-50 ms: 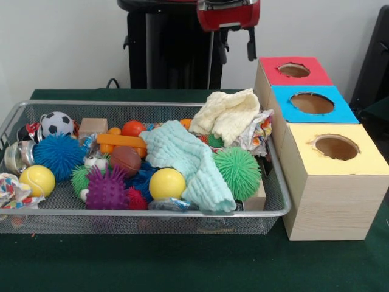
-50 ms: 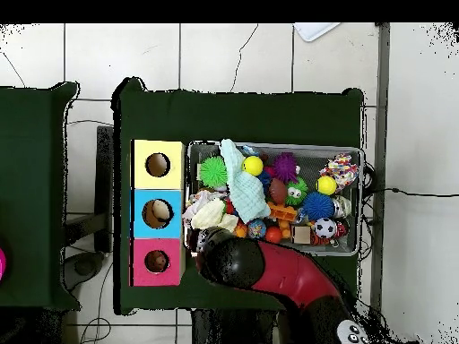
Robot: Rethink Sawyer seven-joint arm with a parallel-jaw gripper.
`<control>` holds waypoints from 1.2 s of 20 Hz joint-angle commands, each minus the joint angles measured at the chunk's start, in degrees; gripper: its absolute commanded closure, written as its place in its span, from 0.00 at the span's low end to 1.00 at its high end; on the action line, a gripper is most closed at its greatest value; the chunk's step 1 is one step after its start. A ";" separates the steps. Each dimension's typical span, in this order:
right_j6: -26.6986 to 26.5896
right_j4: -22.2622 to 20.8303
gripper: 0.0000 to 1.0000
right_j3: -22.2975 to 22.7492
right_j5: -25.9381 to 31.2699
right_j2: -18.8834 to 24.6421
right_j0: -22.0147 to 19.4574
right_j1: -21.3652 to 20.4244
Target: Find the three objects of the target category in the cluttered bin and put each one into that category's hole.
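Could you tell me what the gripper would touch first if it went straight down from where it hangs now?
Probably the cream cloth at the bin's far end: the gripper hangs roughly above it, though depth is unclear.

Soft, even indoor light, seemingly from overhead, leaves only faint shadows under the wire bin (image 1: 267, 214), without glare.

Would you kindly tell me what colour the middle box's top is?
Blue: the middle box, clearest in the front view.
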 commanded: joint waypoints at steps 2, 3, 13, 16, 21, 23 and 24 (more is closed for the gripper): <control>-1.51 -7.93 0.00 -10.93 3.48 -1.99 -3.15 5.75; -1.65 -9.14 0.00 -11.67 3.48 -2.29 -3.11 5.94; -4.81 -20.39 0.00 -18.76 3.33 -3.33 -5.00 9.27; -6.05 -24.05 0.00 -21.07 2.85 -3.09 -5.95 10.05; -8.39 -29.56 0.00 -24.46 3.45 -1.80 -7.53 10.40; -9.18 -31.46 0.00 -26.37 3.90 -1.43 -8.13 10.63; -9.47 -32.66 0.00 -27.41 4.33 -1.53 -8.03 10.75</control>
